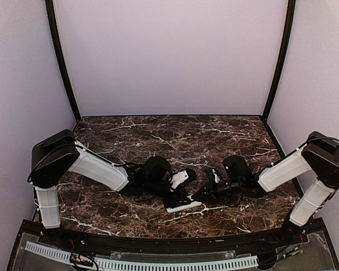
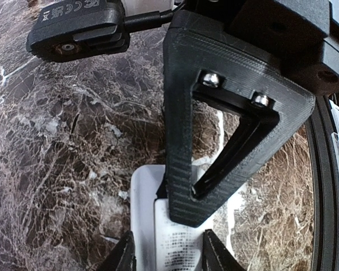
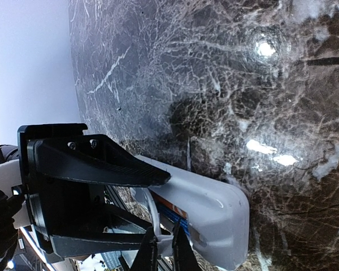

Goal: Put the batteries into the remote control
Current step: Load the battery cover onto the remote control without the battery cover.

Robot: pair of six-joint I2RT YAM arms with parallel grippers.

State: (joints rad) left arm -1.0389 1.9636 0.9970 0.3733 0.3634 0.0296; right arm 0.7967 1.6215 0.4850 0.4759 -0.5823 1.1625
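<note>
Left gripper (image 2: 169,258), closest to its own wrist camera, has its fingers apart, one on each side of the remote (image 2: 142,192); whether they touch it cannot be told. Remote: white, on the marble table (image 1: 158,132), open battery compartment facing up, midway between the two arms, which reach toward it from either side. Right gripper (image 3: 162,253): fingertips together above the remote, against a thin white edge of it; what, if anything, is pinched cannot be made out. In the left wrist view its black triangular fingers point down onto the white battery cover. Batteries (image 3: 170,212): visible only as an orange and a blue sliver within the remote's outline, just beside the right fingertips.
</note>
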